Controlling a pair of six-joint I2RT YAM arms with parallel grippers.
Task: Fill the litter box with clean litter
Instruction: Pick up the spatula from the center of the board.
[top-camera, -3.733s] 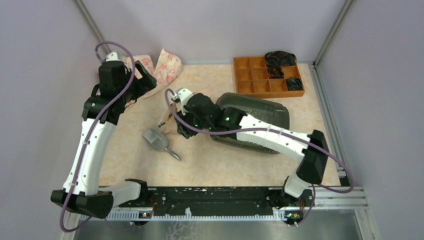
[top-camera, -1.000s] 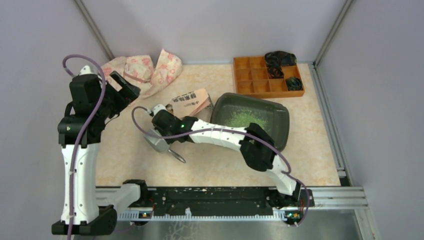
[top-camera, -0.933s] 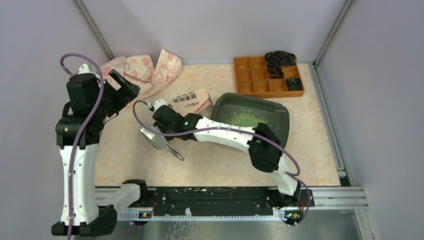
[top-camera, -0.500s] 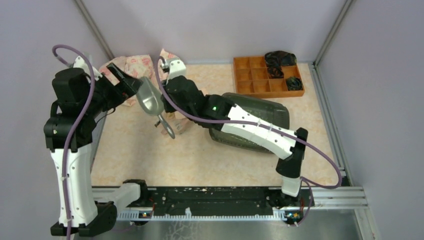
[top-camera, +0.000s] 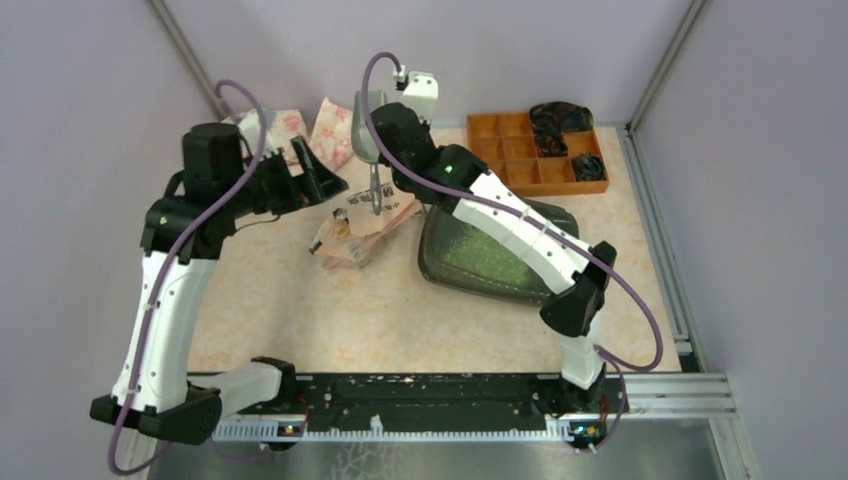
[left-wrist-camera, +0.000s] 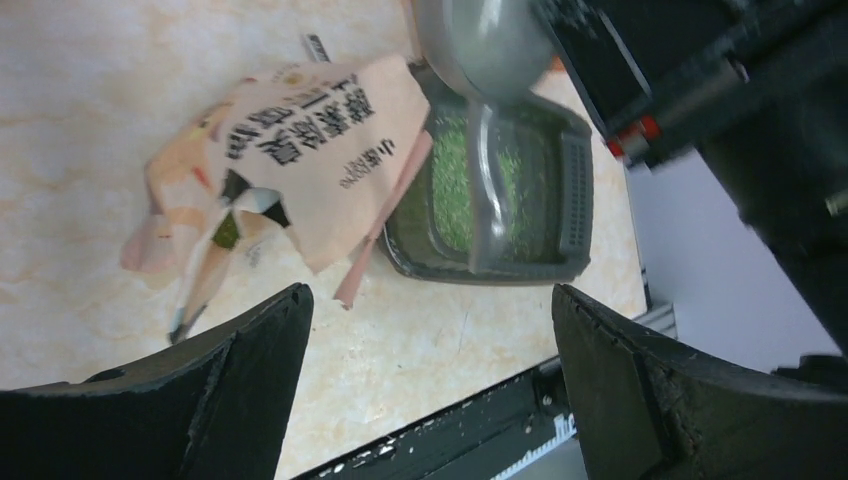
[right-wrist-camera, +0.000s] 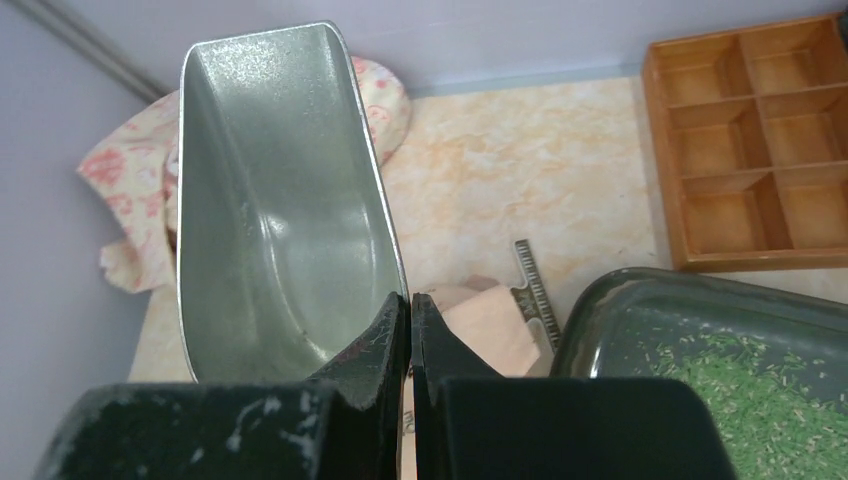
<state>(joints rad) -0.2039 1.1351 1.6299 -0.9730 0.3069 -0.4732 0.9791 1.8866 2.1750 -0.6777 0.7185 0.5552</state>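
The dark litter box (top-camera: 545, 225) lies right of centre with light-green clean litter (top-camera: 468, 250) spread in it. It also shows in the left wrist view (left-wrist-camera: 575, 190) with litter (left-wrist-camera: 450, 180), and in the right wrist view (right-wrist-camera: 610, 305) with litter (right-wrist-camera: 760, 400). My right gripper (top-camera: 372, 150) (right-wrist-camera: 410, 300) is shut on the side wall of a grey metal scoop (top-camera: 362, 135) (right-wrist-camera: 280, 200), held high at the back, empty, handle hanging down. My left gripper (top-camera: 318, 172) (left-wrist-camera: 430, 380) is open and empty, above and left of the peach paper bag (top-camera: 360, 235) (left-wrist-camera: 300, 130).
An orange compartment organiser (top-camera: 520, 165) (right-wrist-camera: 750, 140) stands at the back right with dark items in its far cells. Pink printed cloth bags (top-camera: 330, 125) lie at the back left by the wall. A small toothed metal strip (right-wrist-camera: 535, 285) lies beside the litter box.
My right arm has carried the scoop up and back to the right. My left arm has swung right toward the bag. Litter appeared in the box about a second ago.
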